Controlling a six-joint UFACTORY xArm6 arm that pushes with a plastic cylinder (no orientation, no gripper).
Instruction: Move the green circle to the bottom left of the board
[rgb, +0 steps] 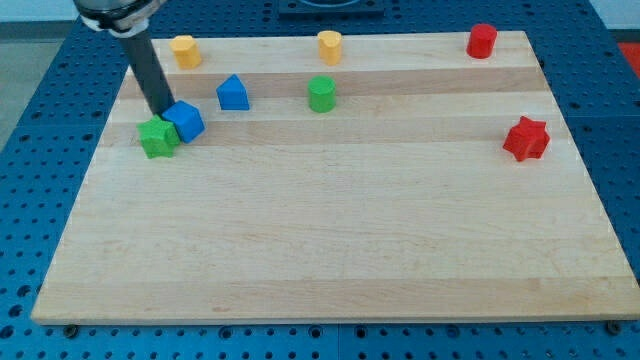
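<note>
The wooden surface (330, 250) is sitting on a blue perforated bench (30, 150). The arm is carrying no pincer, so there is no apart-or-together state to record; it is ending in a dark rod coming down from the far left corner of the view.

My tip (163, 111) is resting at the far left part of the surface, just behind the blue cube (184, 121) and just behind and slightly right of the green star-shaped block (157, 137). Whether the tip is actually touching the blue cube I cannot tell; it is looking very close. The blue cube and the green star-shaped block are sitting against each other, the cube on the right.

The green circle (321, 94), an upright cylinder, is standing in the far half of the surface, near the middle from left to right, well apart from my tip. It is sitting just in front of the yellow cylinder-like block (330, 46) at the far edge.

A blue house-shaped block (232, 92) is lying between the tip and the green circle. A second yellow block (184, 50) is sitting at the far edge to the left. A red cylinder (482, 40) is occupying the far right corner, and a red star-shaped block (526, 138) is lying near the right edge.
</note>
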